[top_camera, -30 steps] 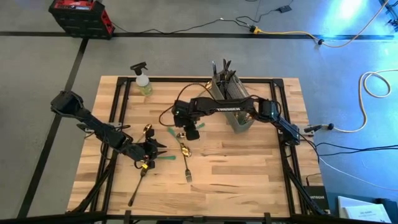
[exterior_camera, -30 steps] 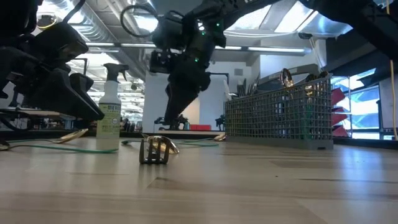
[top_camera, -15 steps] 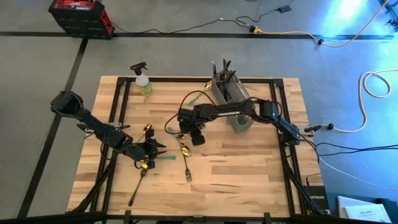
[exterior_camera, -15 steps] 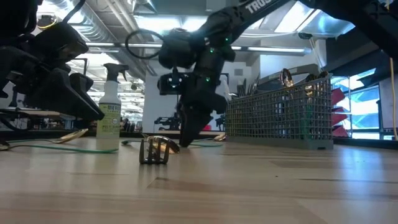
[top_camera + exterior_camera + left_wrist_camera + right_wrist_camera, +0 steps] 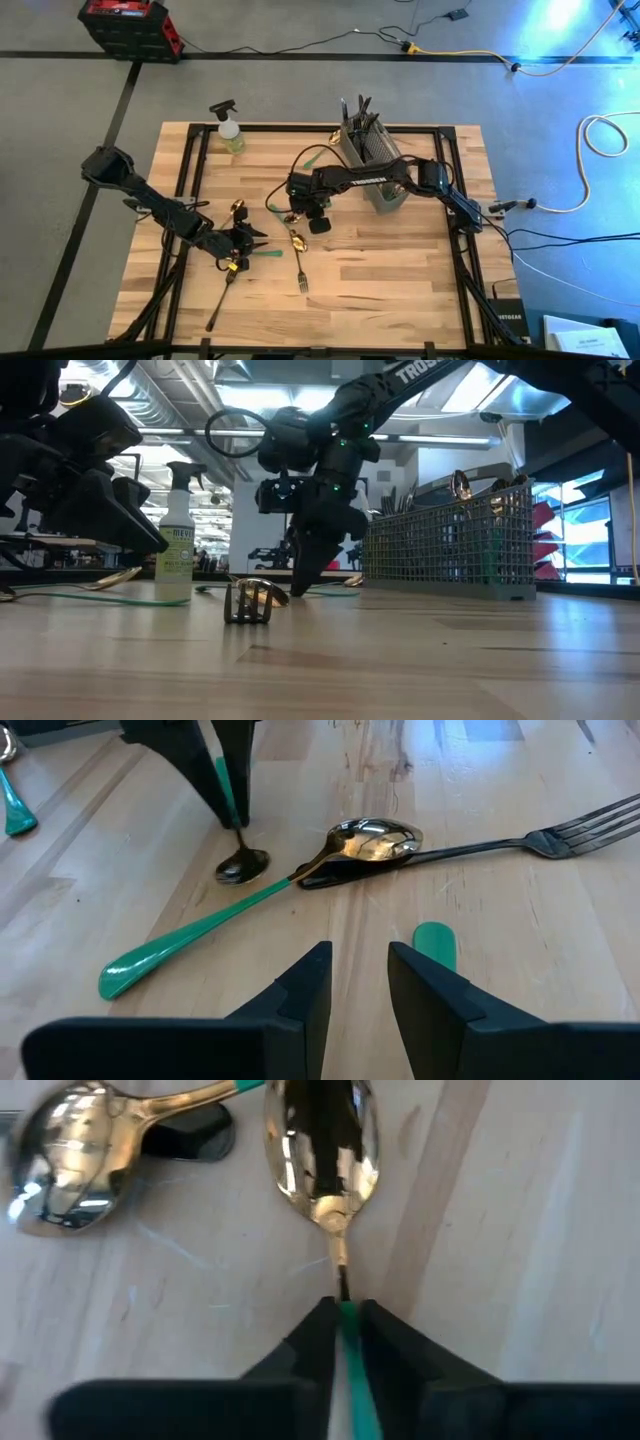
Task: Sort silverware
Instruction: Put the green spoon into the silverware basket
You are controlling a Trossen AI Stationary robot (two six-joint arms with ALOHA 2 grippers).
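Note:
My right gripper (image 5: 343, 1342) stands near the table's middle (image 5: 300, 214), fingers pointing down, shut on a green-handled spoon with a gold bowl (image 5: 320, 1150). The left wrist view shows the same spoon (image 5: 241, 867) farther off. My left gripper (image 5: 360, 990) is open and low over the wood at the left (image 5: 240, 250), with a green handle end (image 5: 434, 944) lying under it. Another green-handled gold spoon (image 5: 365, 842) lies flat beside a dark fork (image 5: 560, 828). More forks (image 5: 300, 276) and a spoon (image 5: 238, 210) lie around. My right gripper pinches the spoon's green handle (image 5: 349, 1350), close to the thin neck, between its two fingers (image 5: 318, 1342). The fingers come from above, pointing down. The spoon lies flat on the table.
The grey mesh caddy (image 5: 375, 165) with silverware standing in it sits at the far middle, right of my right gripper. A spray bottle (image 5: 229, 130) stands at the far left. A fork (image 5: 250, 602) lies close to the low camera. A dark fork (image 5: 221, 297) lies near the front left.
My right gripper has come down from above the table to the wood and shifted slightly toward the near edge, over the spoons. My left arm has kept still.

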